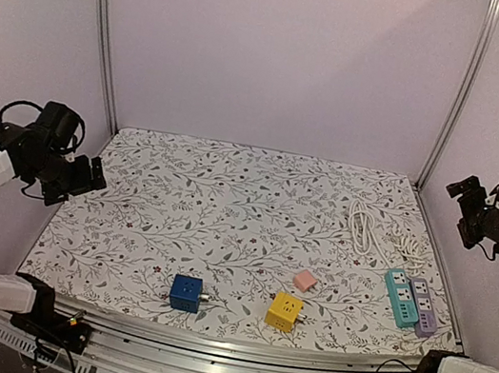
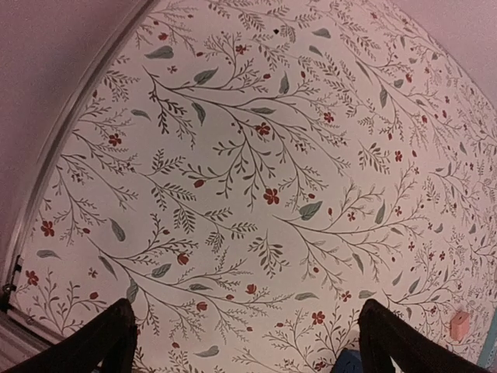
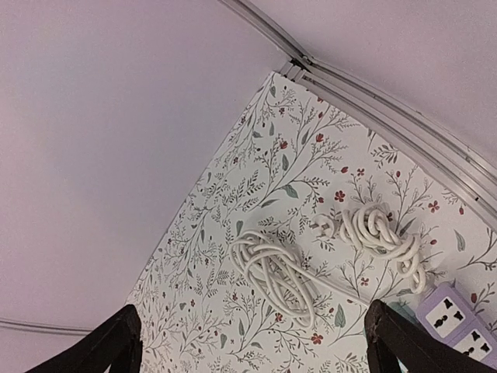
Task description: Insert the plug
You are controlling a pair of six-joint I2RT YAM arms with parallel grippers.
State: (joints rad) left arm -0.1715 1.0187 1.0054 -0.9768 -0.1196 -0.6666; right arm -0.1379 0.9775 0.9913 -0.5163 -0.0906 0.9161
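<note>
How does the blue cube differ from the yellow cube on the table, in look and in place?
The blue cube is dark blue; the yellow cube is bright yellow. The blue cube lies further left; the yellow cube lies right of it, close to the pink block. Both are small cubes of similar size, near the front edge of the table.

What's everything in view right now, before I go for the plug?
blue cube: 1, blue, near edge, left of centre
yellow cube: 1, yellow, near edge, right of blue
pink block: 1, pink, behind yellow cube
teal strip: 1, teal, right edge
purple strip: 1, purple, right of teal
cord bundles: 2, white, behind strips
cloth: 1, floral white, under everything
left gripper: 1, black, open, raised left
right gripper: 1, black, open, raised right
</note>
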